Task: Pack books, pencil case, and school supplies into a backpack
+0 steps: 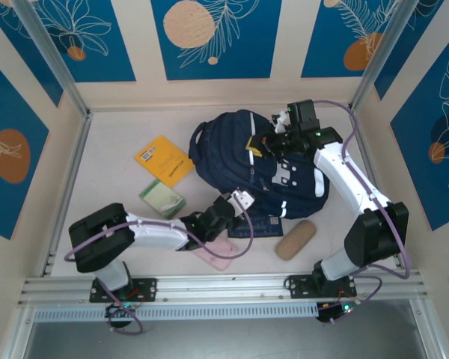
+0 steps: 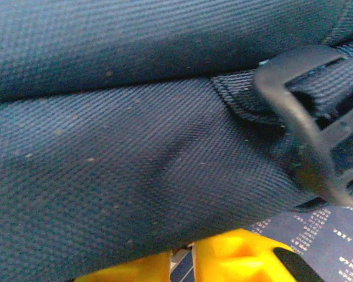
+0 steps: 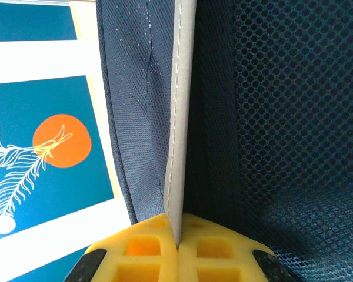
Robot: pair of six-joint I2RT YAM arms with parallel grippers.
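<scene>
Top external view puts the backpack (image 1: pixel 224 149) lying in the middle of the table (image 1: pixel 112 149). Its inside, seen from the right wrist, is dark mesh lining. The right gripper (image 3: pixel 177 235) is clenched on the grey-edged rim of its opening. The left gripper (image 2: pixel 181 261) sits against the backpack's near side beside a black buckle (image 2: pixel 317 135), its fingers drawn nearly together; whether they pinch fabric I cannot tell. A navy book (image 1: pixel 266 224) lies at the backpack's near edge, its white print too blurred to read. A yellow book (image 1: pixel 163 159) and a pale green packet (image 1: pixel 162 198) lie left of the backpack, their lettering too small to read.
</scene>
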